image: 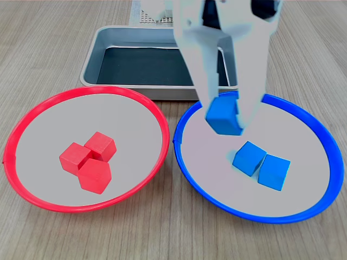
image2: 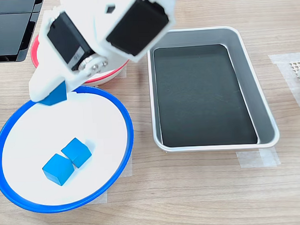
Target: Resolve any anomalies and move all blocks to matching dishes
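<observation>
A blue block (image: pixel 223 115) hangs clamped in the pincer (image: pixel 226 116), held above the back part of the blue-rimmed dish (image: pixel 320 130) and clear of its pale floor in the first exterior view. In the second exterior view only a blue corner of the block (image2: pixel 54 98) shows under the white pincer (image2: pixel 52 94), over the far edge of the dish (image2: pixel 128 138). Two more blue blocks (image: pixel 249 158) (image: pixel 274 172) lie touching each other on the dish floor, nearer the camera in the first exterior view than the held one. Three red blocks (image: pixel 87 161) sit bunched together in the red-rimmed dish (image: pixel 16 130), which stands just beside the blue-rimmed one on the wooden desk (image: pixel 173 238). Behind both dishes lies a silver metal tray (image: pixel 92 59) with a black base.
</observation>
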You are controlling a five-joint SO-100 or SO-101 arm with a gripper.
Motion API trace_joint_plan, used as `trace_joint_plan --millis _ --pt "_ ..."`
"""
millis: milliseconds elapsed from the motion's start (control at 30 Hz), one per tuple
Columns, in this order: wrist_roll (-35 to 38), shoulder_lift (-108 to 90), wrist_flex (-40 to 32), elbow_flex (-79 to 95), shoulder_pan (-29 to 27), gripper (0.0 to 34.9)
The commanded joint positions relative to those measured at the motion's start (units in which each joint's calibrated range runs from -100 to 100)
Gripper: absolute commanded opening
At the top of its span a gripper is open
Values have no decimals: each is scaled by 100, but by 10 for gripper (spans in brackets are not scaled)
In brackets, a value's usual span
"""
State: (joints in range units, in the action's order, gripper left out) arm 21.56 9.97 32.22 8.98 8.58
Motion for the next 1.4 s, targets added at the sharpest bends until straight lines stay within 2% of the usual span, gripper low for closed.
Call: trace_joint_plan --millis 0,33,100,167,267,333,367,400,600,733,800,1033,1367 --pt "-44 99 -254 -2 97 154" --pt "-44 158 -263 -20 97 190" --pt "-49 226 -271 -56 97 215" --pt "-73 235 -254 -75 69 213" --pt "-200 -46 -164 -11 3 179" --pt "-440 -464 -98 217 -54 147" --pt "-596 -746 -98 399 -82 100" --pt "-801 -1206 -98 727 -120 3" --pt "-1709 -3535 -370 2893 -345 0" --pt "-2149 -6128 -1006 5806 -609 0" --pt "-2188 -7347 -1014 6971 -797 0" --pt "-2056 -9914 133 8738 -1211 0" --pt "-2193 -10810 1215 9102 -1080 0"
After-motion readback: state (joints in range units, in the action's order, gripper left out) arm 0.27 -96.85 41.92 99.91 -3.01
